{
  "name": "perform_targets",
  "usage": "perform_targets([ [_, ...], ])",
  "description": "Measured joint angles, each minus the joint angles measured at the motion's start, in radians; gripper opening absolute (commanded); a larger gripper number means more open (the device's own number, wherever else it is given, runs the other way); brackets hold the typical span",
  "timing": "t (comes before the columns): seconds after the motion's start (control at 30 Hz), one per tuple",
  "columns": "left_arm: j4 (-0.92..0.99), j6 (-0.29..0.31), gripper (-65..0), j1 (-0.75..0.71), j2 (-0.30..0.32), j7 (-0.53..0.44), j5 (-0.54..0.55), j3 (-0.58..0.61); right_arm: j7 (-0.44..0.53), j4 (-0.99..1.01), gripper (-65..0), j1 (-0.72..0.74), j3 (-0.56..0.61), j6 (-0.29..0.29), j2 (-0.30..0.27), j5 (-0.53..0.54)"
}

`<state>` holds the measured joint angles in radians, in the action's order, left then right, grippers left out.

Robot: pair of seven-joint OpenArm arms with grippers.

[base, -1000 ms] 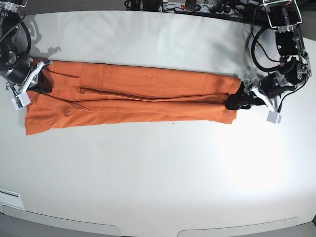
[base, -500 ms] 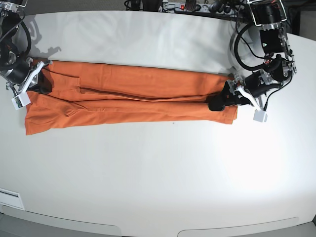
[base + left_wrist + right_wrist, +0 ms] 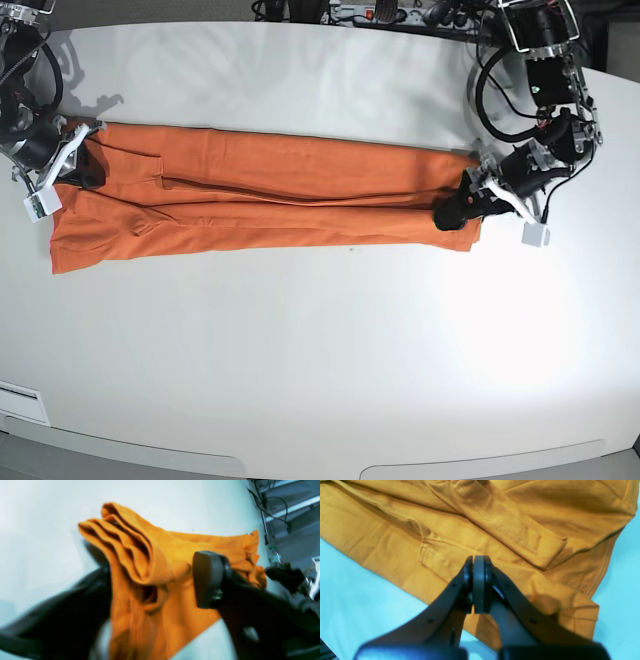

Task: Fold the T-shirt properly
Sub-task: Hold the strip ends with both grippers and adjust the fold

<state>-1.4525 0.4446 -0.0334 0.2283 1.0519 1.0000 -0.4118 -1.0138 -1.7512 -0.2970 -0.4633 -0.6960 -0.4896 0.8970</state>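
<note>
The orange T-shirt (image 3: 270,195) lies as a long, narrow, lengthwise-folded strip across the white table (image 3: 320,360). My left gripper (image 3: 452,212) is at its right end. In the left wrist view the left gripper (image 3: 150,580) is open, with its jaws on either side of bunched, layered fabric (image 3: 155,555) that rises between them. My right gripper (image 3: 88,172) rests at the strip's left end. In the right wrist view the right gripper (image 3: 478,562) is shut, pads together, over the shirt (image 3: 520,517) near a folded sleeve (image 3: 507,530). I see no fabric between the pads.
Cables and a power strip (image 3: 390,15) run along the table's back edge. The left arm's body and cables (image 3: 545,90) stand at the back right. A white label (image 3: 20,400) sits at the front left corner.
My left gripper pushed leftward over the shirt's right end, then drew back slightly to the right. The shirt's right end now bunches between its jaws. The right arm has not moved.
</note>
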Motion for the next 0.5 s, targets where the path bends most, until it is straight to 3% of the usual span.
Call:
perform_targets([
  [0.07,0.000,-0.018,-63.9,0.011,-0.005,0.007,-0.037,0.000,0.000,0.000,-65.0,0.000,0.000,0.000,0.000,0.000],
  [0.43,0.000,-0.022,-65.0,0.017,-0.010,0.003,-0.056,0.000,0.002,0.000,-65.0,0.000,0.004,0.000,0.000,0.000],
  [0.5,0.000,-0.022,-65.0,0.017,-0.010,0.004,-0.051,0.000,0.040,0.000,-65.0,0.000,0.021,0.000,0.000,-0.035],
])
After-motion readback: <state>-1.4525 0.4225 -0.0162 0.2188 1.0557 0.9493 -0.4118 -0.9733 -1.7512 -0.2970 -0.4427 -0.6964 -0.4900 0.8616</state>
